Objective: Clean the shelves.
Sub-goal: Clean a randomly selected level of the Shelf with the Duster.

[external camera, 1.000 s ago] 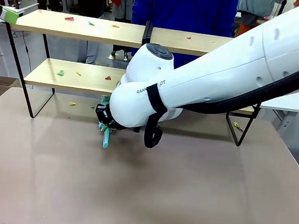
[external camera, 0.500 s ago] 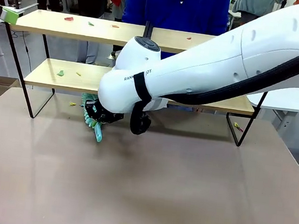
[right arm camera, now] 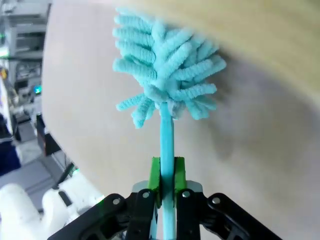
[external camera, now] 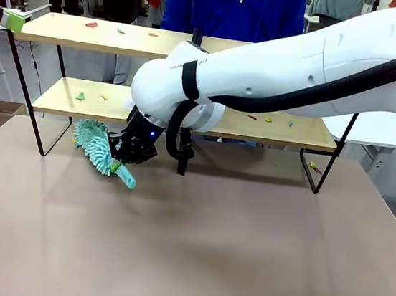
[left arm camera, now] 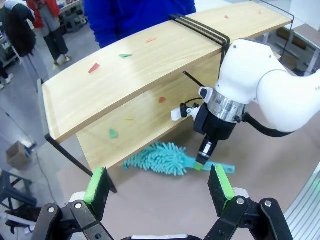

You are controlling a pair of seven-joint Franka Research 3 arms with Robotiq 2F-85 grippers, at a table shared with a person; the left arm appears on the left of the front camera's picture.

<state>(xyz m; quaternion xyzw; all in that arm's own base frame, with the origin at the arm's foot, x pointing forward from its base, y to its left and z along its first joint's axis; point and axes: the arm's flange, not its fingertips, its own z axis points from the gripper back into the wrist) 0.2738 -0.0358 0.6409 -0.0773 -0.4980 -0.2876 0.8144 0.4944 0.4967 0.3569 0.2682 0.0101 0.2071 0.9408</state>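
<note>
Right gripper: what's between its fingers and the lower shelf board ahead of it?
The teal duster, in the right wrist view: its handle rises from the shut right gripper and its fluffy head lies before the pale board of the shelves.

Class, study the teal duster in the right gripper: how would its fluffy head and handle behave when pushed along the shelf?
The duster head probably flops and squashes: its soft strands splay outward. Its handle looks stiff, standing straight from the right gripper. Likely light, held by a narrow pinch.
</note>
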